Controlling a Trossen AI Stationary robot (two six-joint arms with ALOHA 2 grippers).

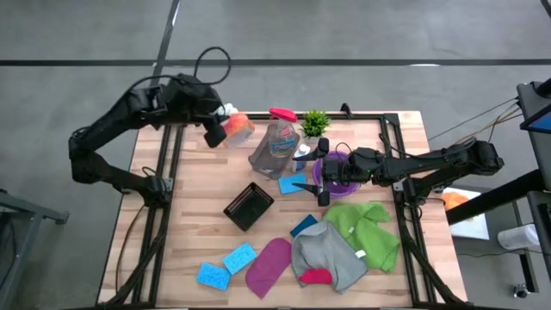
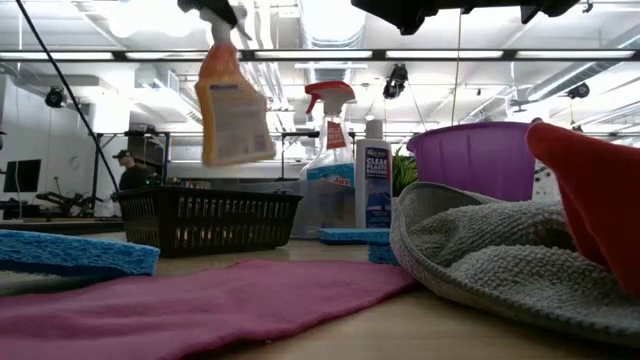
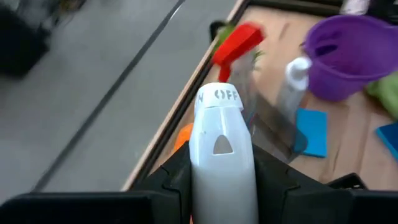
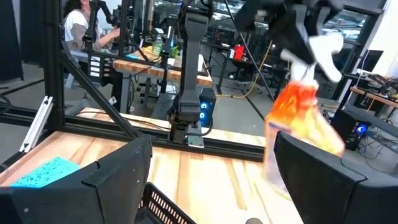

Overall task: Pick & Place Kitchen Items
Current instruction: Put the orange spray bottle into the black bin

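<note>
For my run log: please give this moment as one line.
left gripper: shut on orange bottle, lifted off table | right gripper: open, by purple bowl, empty

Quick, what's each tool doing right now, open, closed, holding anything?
Left tool: closed on the orange spray bottle, lifted off the table.
Right tool: open, empty, beside the purple bowl.

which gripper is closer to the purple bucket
Right. The right gripper hovers at the purple bucket, beside its rim. The left gripper is far across the table, holding the orange spray bottle.
</note>
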